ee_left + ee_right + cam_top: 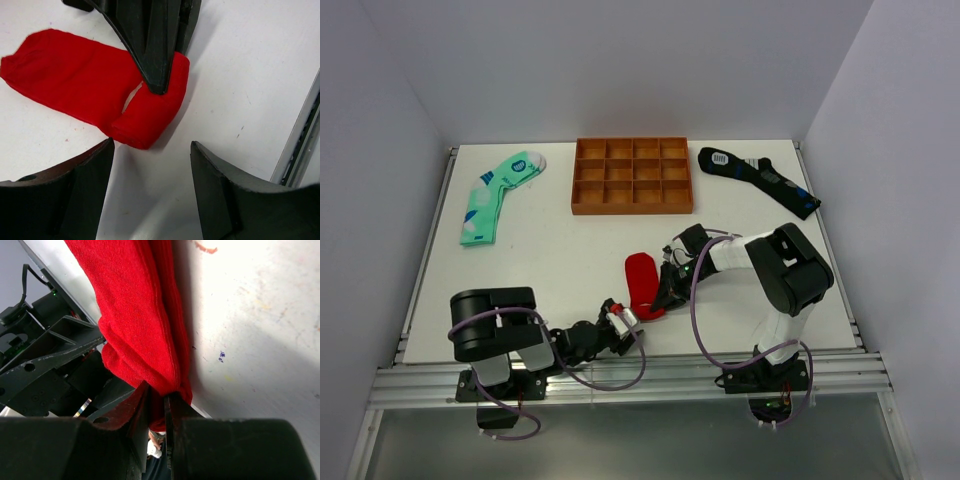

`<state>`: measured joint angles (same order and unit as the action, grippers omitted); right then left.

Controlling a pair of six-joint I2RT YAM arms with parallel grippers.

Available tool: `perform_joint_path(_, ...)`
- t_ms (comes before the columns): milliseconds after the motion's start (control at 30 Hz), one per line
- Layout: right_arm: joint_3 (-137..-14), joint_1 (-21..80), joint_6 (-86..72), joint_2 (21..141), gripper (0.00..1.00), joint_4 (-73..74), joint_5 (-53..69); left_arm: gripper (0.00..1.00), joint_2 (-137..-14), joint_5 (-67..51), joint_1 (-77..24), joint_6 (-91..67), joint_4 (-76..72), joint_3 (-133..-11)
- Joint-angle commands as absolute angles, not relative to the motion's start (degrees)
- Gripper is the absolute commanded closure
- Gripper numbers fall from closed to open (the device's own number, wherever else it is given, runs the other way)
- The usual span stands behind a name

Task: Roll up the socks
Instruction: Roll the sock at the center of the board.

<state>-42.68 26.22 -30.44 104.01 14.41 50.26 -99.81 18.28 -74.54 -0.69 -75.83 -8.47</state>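
The red sock (641, 272) lay on the table (560, 270) at lower centre of the top view, its long axis running up the frame and leaning slightly right towards the bottom. The right end effector (157, 402) was clamped on the doubled-over lower end (a first turn of the roll, by the look of it). The left end effector (151, 150) stood open just left of that same end, facing right across the sock and not touching it. Both arms were close, but only the right had hold. The mint-green sock (498, 195) at upper left and black sock (760, 180) at upper right lay well apart.
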Motion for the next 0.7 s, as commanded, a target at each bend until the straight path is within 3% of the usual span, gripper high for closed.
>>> perform_joint_path(0,-37.88,24.70,-34.72,109.60,1.00,27.42,36.83,0.32,-96.86,18.81,-74.27,1.84,-95.55,-8.79)
perform_joint_path(667,-37.97,24.43,-34.54,108.98,1.00,27.77,36.56,0.33,-93.69,4.40,-68.91,-1.73,-83.07,-13.09)
